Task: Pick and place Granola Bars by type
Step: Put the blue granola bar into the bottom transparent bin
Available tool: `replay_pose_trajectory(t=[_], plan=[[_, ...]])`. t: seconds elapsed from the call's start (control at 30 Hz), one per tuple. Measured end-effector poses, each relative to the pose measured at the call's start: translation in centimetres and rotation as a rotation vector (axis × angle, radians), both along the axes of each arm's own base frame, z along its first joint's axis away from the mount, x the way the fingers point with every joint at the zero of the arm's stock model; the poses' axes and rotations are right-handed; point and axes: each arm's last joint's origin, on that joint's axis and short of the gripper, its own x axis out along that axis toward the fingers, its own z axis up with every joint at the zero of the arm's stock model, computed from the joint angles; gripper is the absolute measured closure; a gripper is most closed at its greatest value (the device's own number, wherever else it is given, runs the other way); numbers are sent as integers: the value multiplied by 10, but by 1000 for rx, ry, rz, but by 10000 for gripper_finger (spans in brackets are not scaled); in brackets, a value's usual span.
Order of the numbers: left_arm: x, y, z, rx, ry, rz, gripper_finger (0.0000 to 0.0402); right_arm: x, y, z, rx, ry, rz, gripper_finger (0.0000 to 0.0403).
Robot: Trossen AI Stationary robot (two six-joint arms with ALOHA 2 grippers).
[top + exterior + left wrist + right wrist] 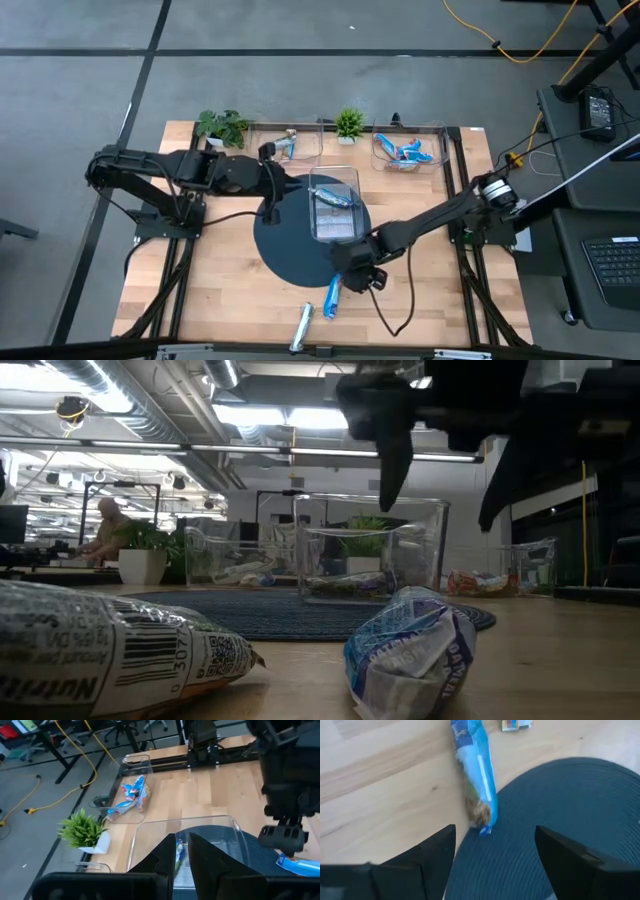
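Observation:
A blue granola bar (333,297) (477,775) lies on the wood at the near edge of the dark round mat (290,245), one end on the mat's rim. My right gripper (352,275) (495,850) hangs open just above that end, touching nothing. A silvery bar (303,327) (110,660) lies nearer the table's front edge. A clear bin (335,205) on the mat holds a blue bar (335,197). My left gripper (275,200) (181,857) hovers at the bin's left side, its fingers nearly together. My left gripper shows a thin blue-green strip (178,854) in the slit between its fingers. It does not touch this strip; the strip is the bar lying in the bin beyond.
Two more clear bins stand at the far edge: one (285,145) with a couple of bars, one (410,150) with several blue-and-red bars. Small potted plants (222,127) (349,124) stand beside them. Bare wood lies left and right of the mat.

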Motion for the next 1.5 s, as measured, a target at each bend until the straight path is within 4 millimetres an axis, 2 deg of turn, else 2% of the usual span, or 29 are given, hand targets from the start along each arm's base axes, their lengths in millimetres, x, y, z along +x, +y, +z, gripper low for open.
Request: replay_pose_trajectory(t=[0.37,0.67,0.87,1.2,1.33,1.5], plan=[[0,-5,0,5,2,-26,360,18,1,-27,71,-2,-24,130],[-1,-5,0,-3,-1,-23,364,25,-2,-52,114,83,-103,143],[-1,-5,0,-3,-1,-23,362,24,-2,-53,116,91,-113,207],[0,-5,0,-3,-2,-23,365,22,-2,-52,145,129,-95,387],[0,-5,0,-3,-2,-23,363,16,-4,-42,130,140,-102,386],[0,-5,0,-3,-2,-23,367,2,-10,-11,127,156,-140,396]])
